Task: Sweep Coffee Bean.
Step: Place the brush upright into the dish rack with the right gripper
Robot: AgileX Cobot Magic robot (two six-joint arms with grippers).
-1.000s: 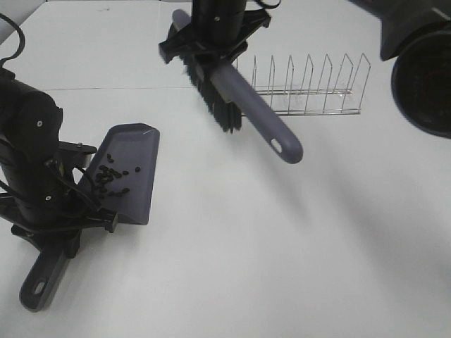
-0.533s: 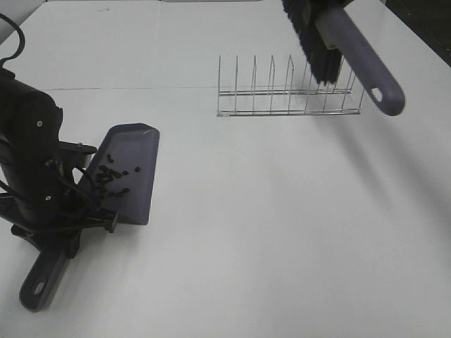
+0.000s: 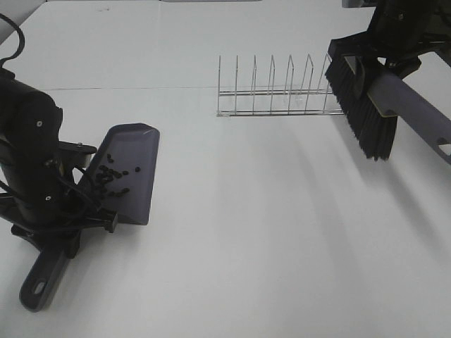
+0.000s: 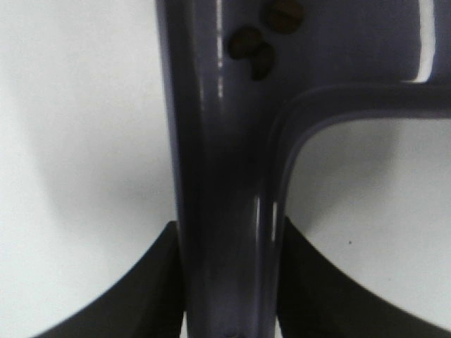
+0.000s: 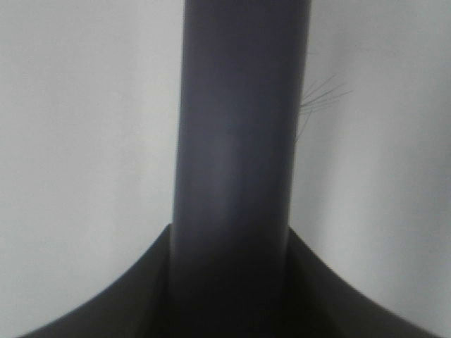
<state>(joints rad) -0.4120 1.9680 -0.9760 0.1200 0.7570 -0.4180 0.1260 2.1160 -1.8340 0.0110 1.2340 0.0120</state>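
1. Far left: the left gripper [image 4: 229,289] is pinched on the handle of the dustpan [image 3: 137,197]. Dark fingers [image 4: 144,292] press both sides of the grey-purple stem. In the high view the black arm covers the join between handle and pan.
2. Dustpan: one. The pan lies on the white table [image 3: 246,253] with its open lip facing right. The handle end, with a hanging hole, pokes out below the arm.
3. Coffee bean [image 3: 111,179]: all visible beans sit inside the pan in one loose cluster near the rear wall. They are too small and bunched for an exact count from above. The left wrist view shows three near the stem.
4. Centre: bare tabletop lies between the pan and the rack, and a thin seam line runs across the table further back.
5. Wire rack [image 3: 282,95]: one, standing upright on the table, well apart from the dustpan. Seven uprights can be counted. Its right end is hidden behind the brush bristles.
6. Brush [image 3: 412,113]: one, held in the air and tilted, with the dark bristles pointing down. The handle runs out of the right edge of the high view.
7. Far right: the right gripper [image 5: 229,296] is clamped on the brush handle, its fingers tight against both sides.
8. Tally: two arms, one dustpan, one brush, one rack, one bean cluster.
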